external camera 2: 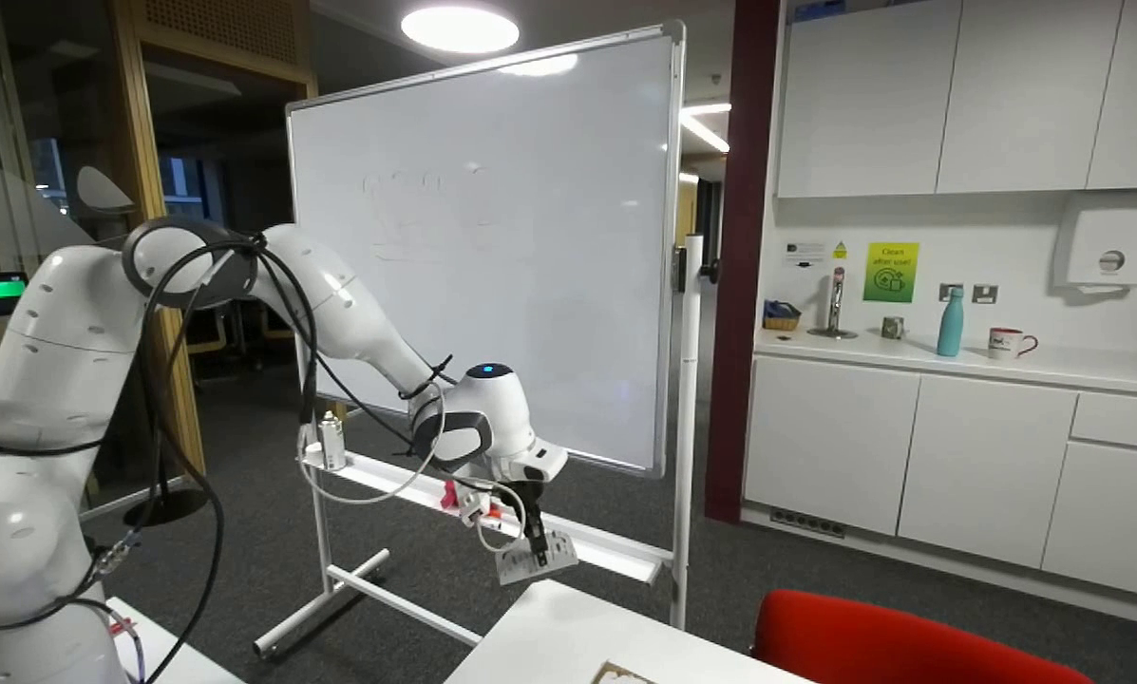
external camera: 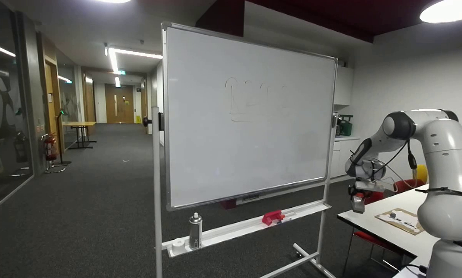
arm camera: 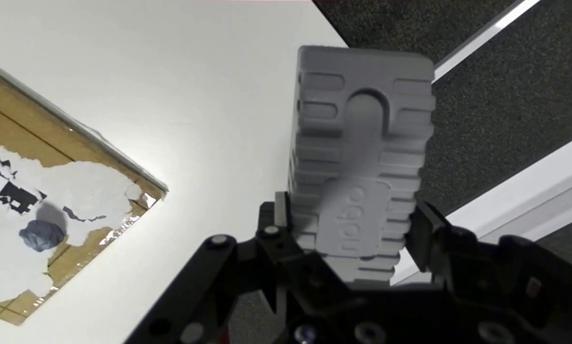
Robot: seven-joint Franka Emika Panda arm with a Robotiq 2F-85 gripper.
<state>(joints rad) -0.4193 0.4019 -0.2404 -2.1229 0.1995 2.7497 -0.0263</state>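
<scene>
Grey ribbed oblong plastic block with raised lettering: one. Hangs by the corner of a white-topped table; whether over the top or just past it I cannot tell. Black two-fingered gripper: one. Fingers clamped on the block's long sides, toward its six o'clock end in the wrist view, most of its length jutting toward twelve.

Hazards, as I judge them: a knock on the jutting end would likely lever the block askew, the grip sitting so far from it; too light a squeeze on those ribs could let it slip, perhaps onto the dark grey carpet at two o'clock.

Also counted: brown cardboard sheet with torn white paper, at nine o'clock, one; crumpled blue-grey lump on it, one; grey-framed whiteboard with faint marks, in both exterior views, one; silver spray can, at the board's seven o'clock, one; bright red angular object, at its six, one.
</scene>
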